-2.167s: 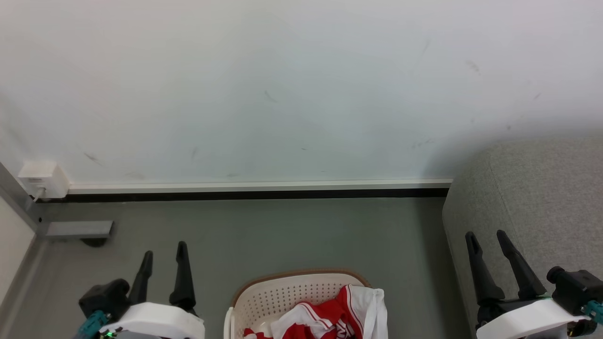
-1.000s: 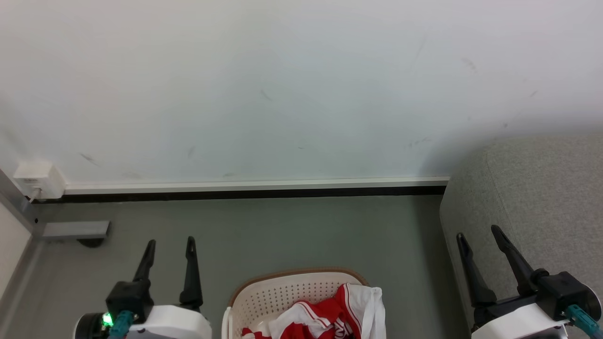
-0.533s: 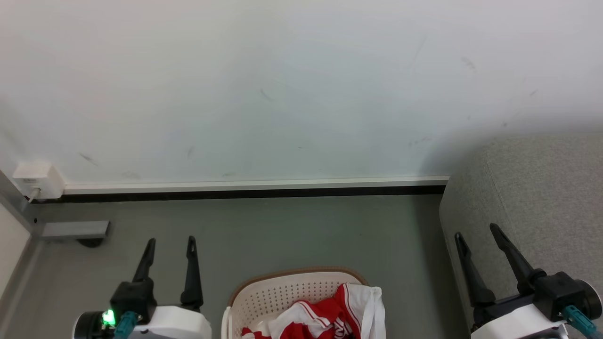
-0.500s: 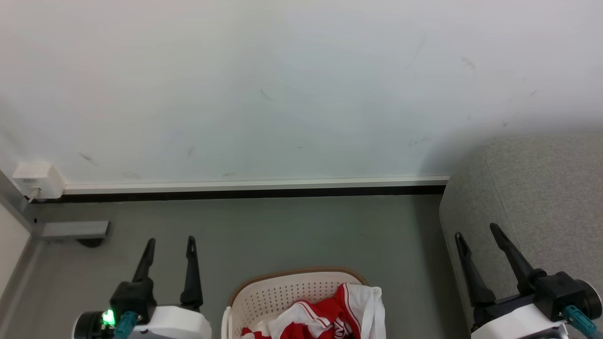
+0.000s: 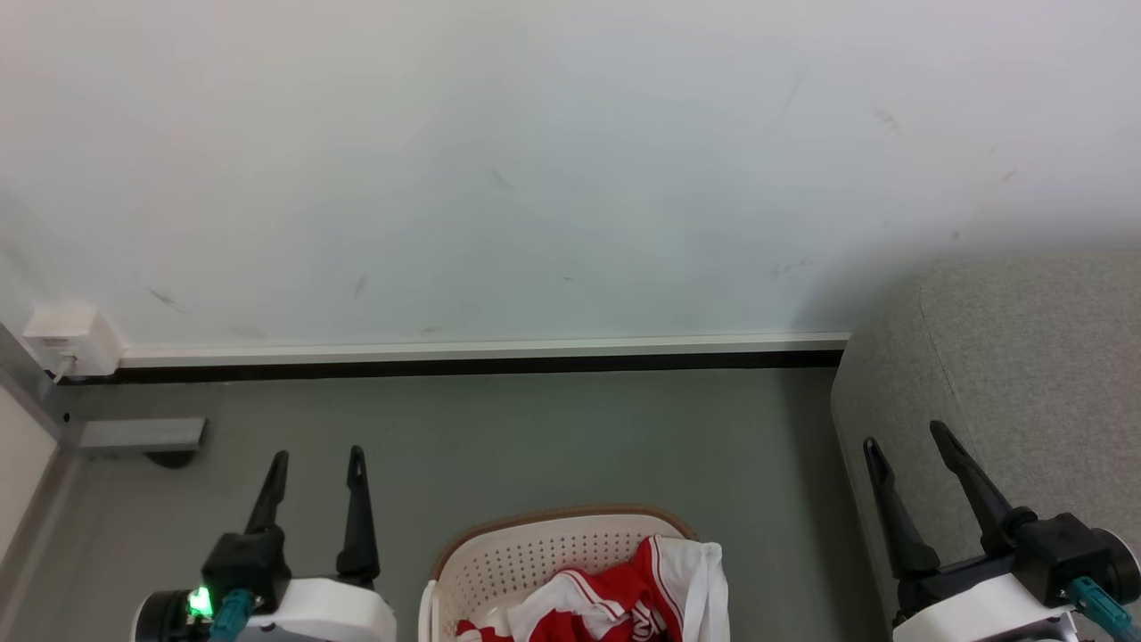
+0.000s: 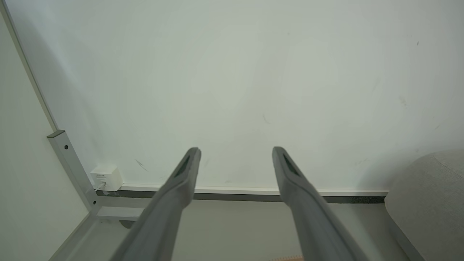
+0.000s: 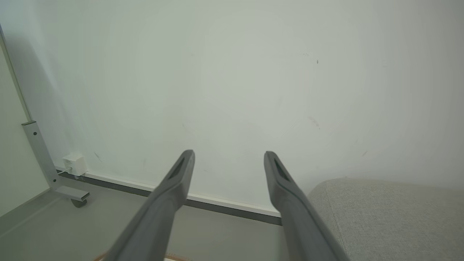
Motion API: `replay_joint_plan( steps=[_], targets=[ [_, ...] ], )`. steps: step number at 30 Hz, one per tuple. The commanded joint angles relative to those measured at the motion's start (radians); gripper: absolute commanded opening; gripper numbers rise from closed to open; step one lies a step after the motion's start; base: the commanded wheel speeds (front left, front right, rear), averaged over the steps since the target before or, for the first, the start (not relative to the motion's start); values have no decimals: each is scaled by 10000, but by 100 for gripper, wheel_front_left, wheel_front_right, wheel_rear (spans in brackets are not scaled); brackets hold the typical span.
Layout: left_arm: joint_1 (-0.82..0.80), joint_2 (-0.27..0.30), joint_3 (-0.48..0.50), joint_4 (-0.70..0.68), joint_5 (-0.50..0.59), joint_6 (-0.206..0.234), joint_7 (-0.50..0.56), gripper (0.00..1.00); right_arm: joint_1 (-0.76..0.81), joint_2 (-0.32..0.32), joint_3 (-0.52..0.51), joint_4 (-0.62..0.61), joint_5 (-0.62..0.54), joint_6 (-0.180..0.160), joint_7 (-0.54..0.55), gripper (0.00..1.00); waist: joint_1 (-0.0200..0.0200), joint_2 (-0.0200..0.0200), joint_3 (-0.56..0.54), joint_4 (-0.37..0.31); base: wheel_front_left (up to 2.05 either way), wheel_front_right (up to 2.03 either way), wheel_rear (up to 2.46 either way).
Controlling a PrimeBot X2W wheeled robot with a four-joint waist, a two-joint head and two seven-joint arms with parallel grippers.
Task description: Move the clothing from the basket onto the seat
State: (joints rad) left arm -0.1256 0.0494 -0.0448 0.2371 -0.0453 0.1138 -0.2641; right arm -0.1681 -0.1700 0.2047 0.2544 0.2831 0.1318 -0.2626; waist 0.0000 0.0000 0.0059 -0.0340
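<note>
Red-and-white clothing heaped in the basket, bunched toward its right side, with a white fold draped over the right rim. None of it on the seat. Cream plastic with rows of round holes and a brown rim; stands on the grey floor at the bottom middle of the head view, cut off by the lower edge.

To the right, past a strip of floor, grey woven seat with a rounded corner and a seam, backed against the white wall. Along the foot of the wall, a white skirting above a dark line. At the far left, a white socket box on the wall and a grey metal foot on the floor.

At the lower left, left claw: wide open, gripping nothing, fingers pointing toward the wall. Hangs over the floor, left of the basket and apart from it. In the left wrist view, the two fingers spread against the wall, the seat at the right edge.

At the lower right, right claw: likewise wide open and empty. Shows in front of the seat's near left edge; cannot tell whether touching. In the right wrist view, fingers spread toward the wall, the seat low on the right.
</note>
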Motion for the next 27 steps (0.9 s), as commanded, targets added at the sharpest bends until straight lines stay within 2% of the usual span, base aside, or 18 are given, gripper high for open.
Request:
replay_joint_plan(
  steps=[1, 13, 27],
  targets=[
    [-74, 34, 30, -15, -42, -11, -7, 100, -125, -31, -28, -28, 1, -21, -33, 100, 0, 0, 10, -8, 0, 0, 0],
    [-212, 27, 161, -137, -239, 2, -7, 100, -263, -71, -221, -282, -96, -21, -33, 100, 0, 0, 337, -224, 0, 0, 0],
    [-1064, 30, 97, 241, -695, -68, -6, 100, -967, 46, -487, -1078, 78, -22, -18, 100, 0, 0, 2025, -1068, 0, 0, 0]
  ],
)
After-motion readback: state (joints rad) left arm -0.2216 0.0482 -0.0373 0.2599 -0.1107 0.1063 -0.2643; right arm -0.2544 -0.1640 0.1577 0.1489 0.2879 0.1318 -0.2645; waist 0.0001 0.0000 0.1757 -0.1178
